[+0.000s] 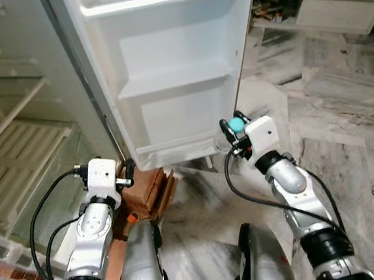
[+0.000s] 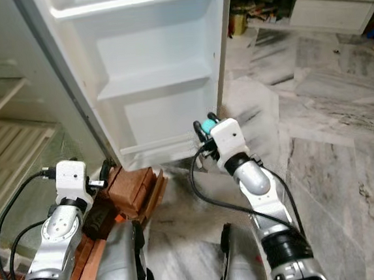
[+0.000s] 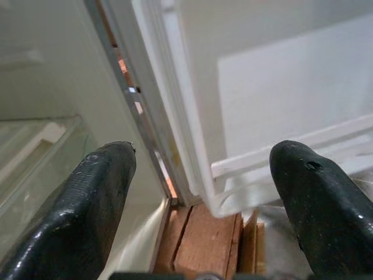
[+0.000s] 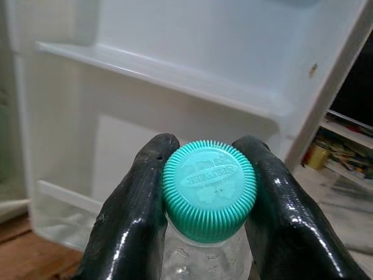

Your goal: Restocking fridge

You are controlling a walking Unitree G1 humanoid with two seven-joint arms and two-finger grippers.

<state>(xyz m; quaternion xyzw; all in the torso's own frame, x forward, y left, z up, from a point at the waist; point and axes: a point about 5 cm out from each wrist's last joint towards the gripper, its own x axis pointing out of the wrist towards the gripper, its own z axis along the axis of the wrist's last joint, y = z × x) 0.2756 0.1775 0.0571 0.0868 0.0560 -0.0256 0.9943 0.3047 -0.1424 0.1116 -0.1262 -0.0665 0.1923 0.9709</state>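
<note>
The fridge door (image 1: 168,69) stands open before me, its white door shelves (image 1: 172,83) bare. My right gripper (image 1: 233,130) is shut on a clear bottle with a teal ribbed cap (image 4: 210,189), held low just in front of the door's bottom right corner. The black fingers (image 4: 131,216) clamp the bottle's neck right under the cap. My left gripper (image 3: 204,192) is open with nothing between its fingers, pointing at the gap between the fridge body and the door's hinge side. The fridge interior (image 1: 18,155) with white shelves lies to the left.
Reddish wooden blocks (image 1: 145,186) sit on the floor under the door's lower edge, beside my left wrist. The grey marble floor (image 1: 342,113) spreads to the right. A low white cabinet (image 1: 319,7) with clutter stands at the back right.
</note>
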